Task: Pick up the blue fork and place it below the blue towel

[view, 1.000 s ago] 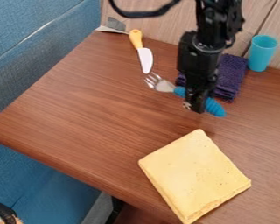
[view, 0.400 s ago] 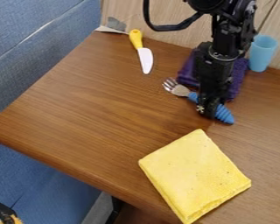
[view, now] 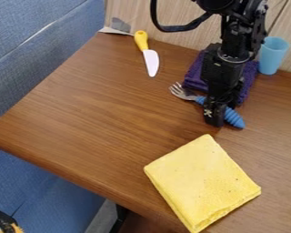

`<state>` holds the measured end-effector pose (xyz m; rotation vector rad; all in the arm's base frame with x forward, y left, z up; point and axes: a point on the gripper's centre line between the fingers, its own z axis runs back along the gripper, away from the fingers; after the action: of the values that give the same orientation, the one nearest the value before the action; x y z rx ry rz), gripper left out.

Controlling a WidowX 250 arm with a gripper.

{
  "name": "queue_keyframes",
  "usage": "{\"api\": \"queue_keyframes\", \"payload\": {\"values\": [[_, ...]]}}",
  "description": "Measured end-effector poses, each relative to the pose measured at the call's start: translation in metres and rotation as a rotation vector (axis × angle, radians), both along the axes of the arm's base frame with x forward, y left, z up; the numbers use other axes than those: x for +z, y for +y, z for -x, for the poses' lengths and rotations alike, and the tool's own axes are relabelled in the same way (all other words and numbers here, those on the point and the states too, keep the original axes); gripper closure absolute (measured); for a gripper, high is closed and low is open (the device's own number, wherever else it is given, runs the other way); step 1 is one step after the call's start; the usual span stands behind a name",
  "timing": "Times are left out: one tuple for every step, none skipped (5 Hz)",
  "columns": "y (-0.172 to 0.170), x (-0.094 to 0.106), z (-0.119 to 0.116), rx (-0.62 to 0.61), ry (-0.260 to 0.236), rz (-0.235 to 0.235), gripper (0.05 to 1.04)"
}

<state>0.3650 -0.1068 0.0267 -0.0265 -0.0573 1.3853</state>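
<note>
The black gripper [view: 214, 120] hangs right of the middle, over the handle of the blue fork [view: 234, 118]. The fork's silver tines point to the upper left, and its ridged handle end sticks out to the right of the gripper. Part of the handle is hidden behind the gripper, so whether it is held is unclear. Behind the fork and the arm lies a folded dark blue-purple towel [view: 195, 78], partly covered by the arm. The fork lies along the towel's near side in this view; whether it touches the towel or the table cannot be told.
A folded yellow cloth [view: 203, 182] lies in front of the gripper. A knife with a yellow handle [view: 141, 41] is at the back left. A light blue cup [view: 272, 55] stands at the back right, beside the towel. The brown table [view: 81, 113] ends against blue seating.
The gripper and fork have shifted right and slightly toward the camera since the earliest frame. Since the middle frame, the gripper's lower end has come slightly lower in view and the fork has changed angle a little.
</note>
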Motion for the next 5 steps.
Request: {"api": "queue_keyframes", "payload": {"values": [[0.000, 0.009, 0.000, -0.039, 0.003, -0.028, 0.082], [0.001, 0.044, -0.008, -0.091, -0.052, -0.033, 0.083], [0.001, 0.078, -0.005, -0.174, -0.103, -0.059, 0.082], [0.002, 0.105, 0.006, -0.286, -0.133, -0.040, 0.082], [0.004, 0.106, 0.005, -0.287, -0.135, -0.040, 0.082]]}}
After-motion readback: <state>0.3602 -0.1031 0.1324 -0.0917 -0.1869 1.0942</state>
